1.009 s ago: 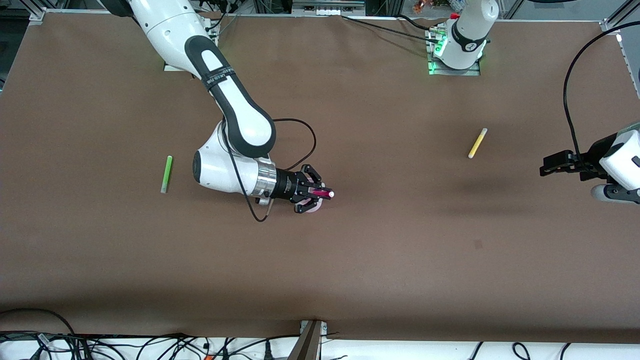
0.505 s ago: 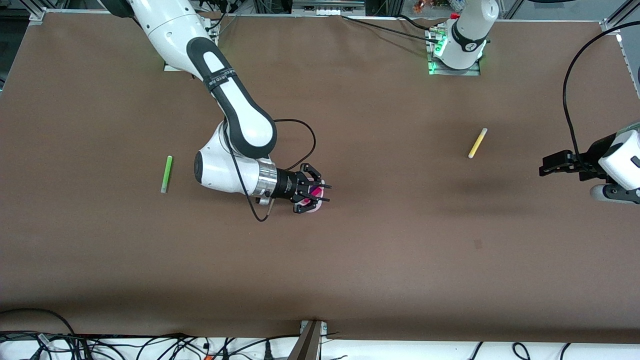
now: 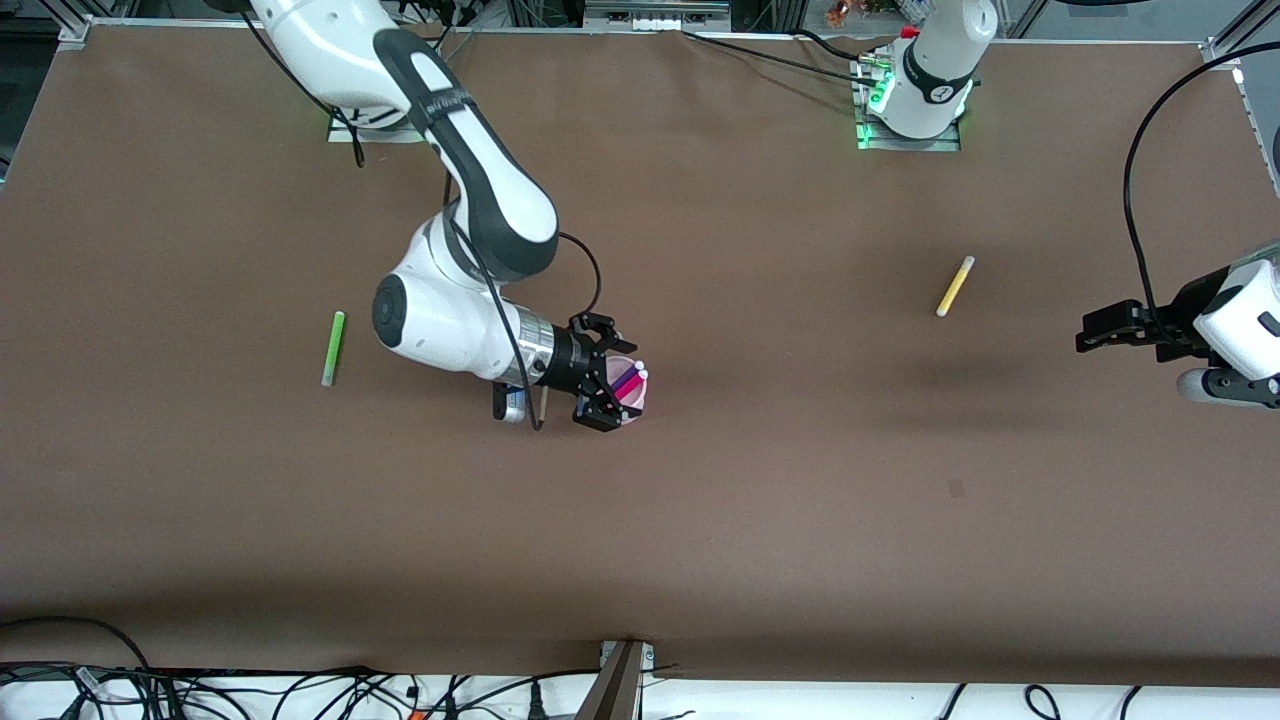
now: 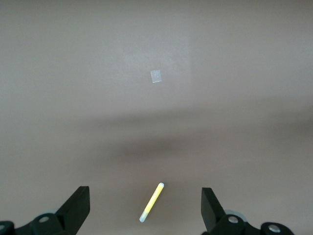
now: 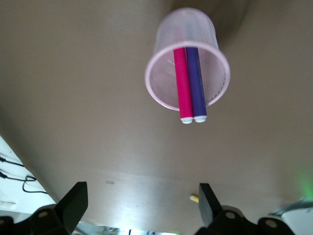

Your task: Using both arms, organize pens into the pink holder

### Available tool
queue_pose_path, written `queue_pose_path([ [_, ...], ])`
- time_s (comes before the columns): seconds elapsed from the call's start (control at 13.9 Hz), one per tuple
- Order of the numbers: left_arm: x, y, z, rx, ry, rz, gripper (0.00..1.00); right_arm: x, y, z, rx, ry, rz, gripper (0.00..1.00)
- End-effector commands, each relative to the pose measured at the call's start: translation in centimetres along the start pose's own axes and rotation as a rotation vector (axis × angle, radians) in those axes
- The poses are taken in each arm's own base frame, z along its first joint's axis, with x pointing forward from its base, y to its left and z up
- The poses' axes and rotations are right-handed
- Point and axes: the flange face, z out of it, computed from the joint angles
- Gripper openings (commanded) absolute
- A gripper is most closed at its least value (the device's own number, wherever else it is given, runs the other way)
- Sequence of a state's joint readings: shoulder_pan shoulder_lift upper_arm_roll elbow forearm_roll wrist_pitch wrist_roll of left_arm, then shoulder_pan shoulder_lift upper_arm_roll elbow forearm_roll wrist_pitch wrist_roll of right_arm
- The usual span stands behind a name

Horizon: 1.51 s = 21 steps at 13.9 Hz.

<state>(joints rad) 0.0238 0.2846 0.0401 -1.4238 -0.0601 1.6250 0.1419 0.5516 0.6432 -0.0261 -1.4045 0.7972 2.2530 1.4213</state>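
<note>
The pink holder (image 3: 634, 402) stands upright mid-table with the magenta pen (image 3: 631, 389) and the dark purple pen (image 3: 626, 378) leaning in it side by side, white ends up. My right gripper (image 3: 612, 384) is open and empty just above the holder. In the right wrist view the holder (image 5: 161, 58), the magenta pen (image 5: 182, 81) and the purple pen (image 5: 195, 81) lie apart from the open gripper (image 5: 142, 204). The green pen (image 3: 332, 348) lies toward the right arm's end. The yellow pen (image 3: 954, 286) lies toward the left arm's end. My left gripper (image 3: 1088, 332) is open and empty, high over that end; its wrist view (image 4: 144, 208) shows the yellow pen (image 4: 151, 202) below.
A small pale tape patch (image 3: 957, 488) marks the brown table (image 3: 760, 540), nearer the front camera than the yellow pen. Cables (image 3: 300, 690) run along the table's near edge. The arm bases (image 3: 910, 110) stand at the table's robot edge.
My right gripper held the magenta pen over the holder, opened and let it drop in beside the purple pen, then drew back a little and turned. The left arm has barely moved.
</note>
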Motion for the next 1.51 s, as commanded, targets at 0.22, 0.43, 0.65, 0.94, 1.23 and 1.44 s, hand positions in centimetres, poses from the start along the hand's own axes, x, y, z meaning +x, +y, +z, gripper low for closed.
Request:
queue_pose_path([
  [0.22,-0.4,0.2,0.0,-0.021,-0.001,0.005,1.0,2.7,-0.4,-11.9,-0.085,0.085,-0.308,1.0],
  [0.43,-0.4,0.2,0.0,-0.021,-0.001,0.005,1.0,2.6,1.4,-16.7,-0.173,0.17,-0.557,1.0],
  [0.65,-0.3,0.2,0.1,-0.021,-0.002,0.005,1.0,5.3,4.2,-23.5,-0.187,0.171,-0.707,1.0],
  [0.94,-0.3,0.2,0.2,-0.021,-0.002,0.005,1.0,7.8,7.0,-31.6,-0.293,0.206,-0.931,1.0],
  [1.23,-0.2,0.3,0.4,-0.021,-0.006,0.007,1.0,8.3,11.1,-36.4,-0.41,0.288,-1.156,1.0],
  [1.44,-0.2,0.4,0.4,-0.021,-0.006,0.007,1.0,8.7,12.6,-38.8,-0.504,0.351,-1.229,1.0],
])
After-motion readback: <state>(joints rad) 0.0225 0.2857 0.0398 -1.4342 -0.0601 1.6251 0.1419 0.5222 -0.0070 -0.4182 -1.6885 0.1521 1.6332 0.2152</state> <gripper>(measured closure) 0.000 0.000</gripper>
